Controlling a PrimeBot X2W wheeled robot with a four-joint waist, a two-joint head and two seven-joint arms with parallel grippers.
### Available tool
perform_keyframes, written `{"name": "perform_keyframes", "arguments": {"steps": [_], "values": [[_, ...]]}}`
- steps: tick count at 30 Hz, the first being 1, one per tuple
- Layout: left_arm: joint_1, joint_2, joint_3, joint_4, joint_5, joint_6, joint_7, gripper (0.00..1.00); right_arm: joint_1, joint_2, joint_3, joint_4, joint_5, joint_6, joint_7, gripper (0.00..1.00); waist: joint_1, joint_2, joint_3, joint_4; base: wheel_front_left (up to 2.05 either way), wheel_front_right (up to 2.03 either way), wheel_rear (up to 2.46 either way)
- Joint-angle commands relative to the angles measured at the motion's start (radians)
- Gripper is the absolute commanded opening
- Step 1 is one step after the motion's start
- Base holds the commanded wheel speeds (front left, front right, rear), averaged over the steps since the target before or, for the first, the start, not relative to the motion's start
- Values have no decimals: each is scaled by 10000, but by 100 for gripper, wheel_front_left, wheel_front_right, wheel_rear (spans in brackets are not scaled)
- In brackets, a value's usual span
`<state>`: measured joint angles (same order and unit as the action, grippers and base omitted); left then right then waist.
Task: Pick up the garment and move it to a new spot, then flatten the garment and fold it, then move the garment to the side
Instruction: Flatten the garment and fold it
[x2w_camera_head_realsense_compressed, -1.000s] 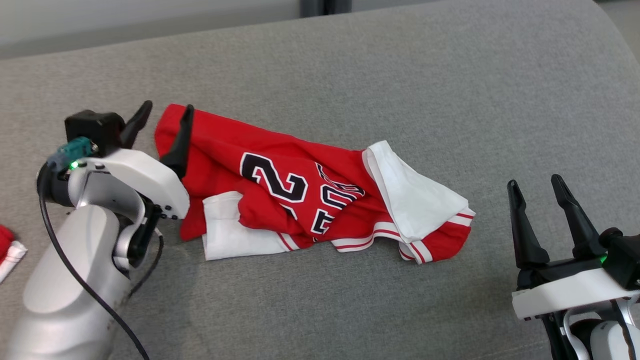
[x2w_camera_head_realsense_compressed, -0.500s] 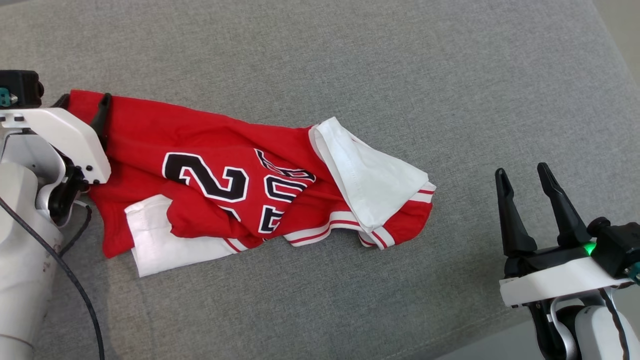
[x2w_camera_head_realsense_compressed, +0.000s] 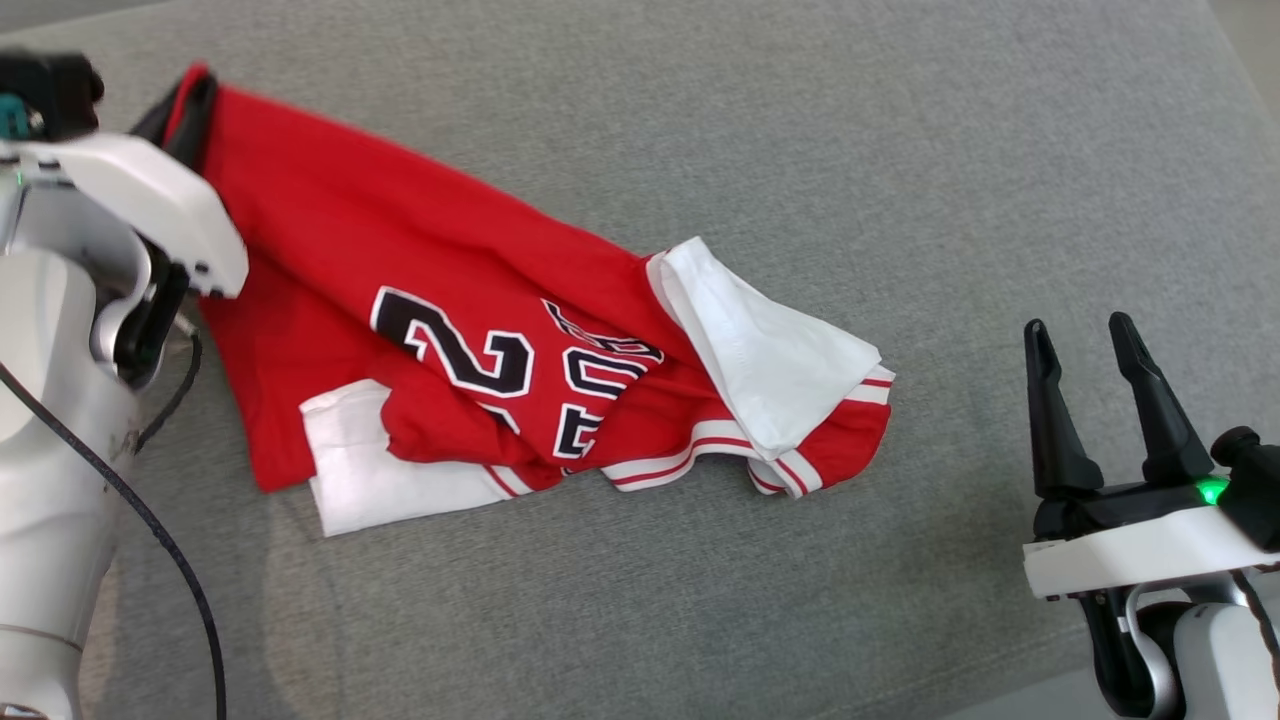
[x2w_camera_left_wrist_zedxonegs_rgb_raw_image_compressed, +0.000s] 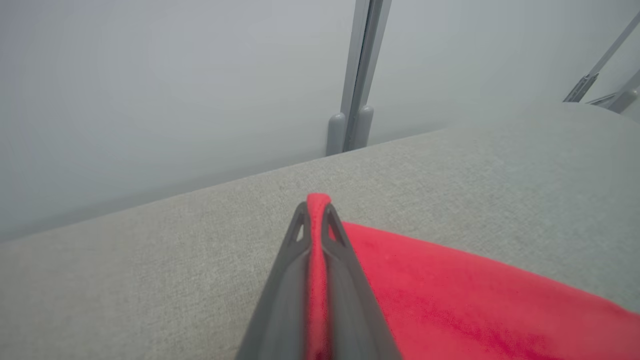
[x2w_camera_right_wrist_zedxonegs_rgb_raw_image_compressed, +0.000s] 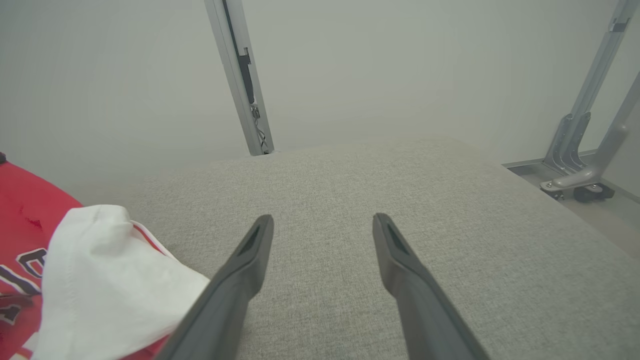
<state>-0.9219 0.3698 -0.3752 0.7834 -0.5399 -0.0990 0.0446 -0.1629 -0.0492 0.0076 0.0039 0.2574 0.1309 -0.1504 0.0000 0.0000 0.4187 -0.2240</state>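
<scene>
Your left end effector (x2w_camera_head_realsense_compressed: 180, 95) pinches a corner of the garment (x2w_camera_head_realsense_compressed: 400, 250) at ten o'clock. Your right end effector (x2w_camera_head_realsense_compressed: 1078, 326), spread at four o'clock, has bare cushion (x2w_camera_head_realsense_compressed: 900, 150) between it and the garment's edge

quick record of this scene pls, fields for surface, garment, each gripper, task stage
surface: grey cushion
garment: red jersey, crumpled, white flap folded over at its right end, black numerals showing
left gripper: shut on the jersey's far left corner
right gripper: open, apart from the jersey, over bare cushion
task stage: jersey gripped, not yet flattened or folded
</scene>
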Motion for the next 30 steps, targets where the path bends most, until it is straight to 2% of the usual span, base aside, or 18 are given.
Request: {"name": "perform_keyframes", "arguments": {"steps": [1,5,10,11,12,13,18,23,26,29,30], "values": [[-181,27,21,-333,58,-20,-231,0,-53,-41,-113,-75,-25,-3,32,100,0,0,-181,225,0,0,0],[224,-26,27,-1723,-9,29,-622,0,70,-36,-345,-179,-79,-3,163,100,0,0,-493,648,0,0,0],[2104,126,146,-4599,-302,520,-689,0,349,-39,-642,-430,-70,-3,361,100,0,0,-834,1185,0,0,0],[2104,126,146,-4599,-302,520,-689,0,349,-39,-642,-430,-70,-3,361,100,0,0,-834,1185,0,0,0],[3285,177,204,-5877,-485,881,-583,0,474,-39,-740,-523,-75,-3,428,100,0,0,-937,1392,0,0,0],[3896,169,237,-6518,-614,1064,-532,0,539,-39,-793,-579,-60,-3,468,100,0,0,-969,1493,0,0,0],[6535,148,206,-8828,-984,1986,-247,0,763,-39,-979,-836,-64,-3,684,100,0,0,-1124,2025,0,0,0],[8047,-20,-2,-9470,-1211,2436,-178,0,907,-41,-1054,-1040,-127,-3,957,100,0,0,-1273,2437,0,0,0],[8557,-231,-147,-9262,-1371,2518,-276,0,955,-42,-1082,-1102,-104,-3,1063,100,0,0,-1394,2584,0,0,0],[8818,-564,-253,-8936,-1676,2377,-465,0,1071,-39,-1121,-1138,-65,-3,1127,100,0,0,-1524,2701,0,0,0],[8882,-754,-243,-8823,-1901,2294,-555,35,1081,-39,-1122,-1143,-59,-3,1154,100,0,0,-1558,2724,0,0,0]]}}
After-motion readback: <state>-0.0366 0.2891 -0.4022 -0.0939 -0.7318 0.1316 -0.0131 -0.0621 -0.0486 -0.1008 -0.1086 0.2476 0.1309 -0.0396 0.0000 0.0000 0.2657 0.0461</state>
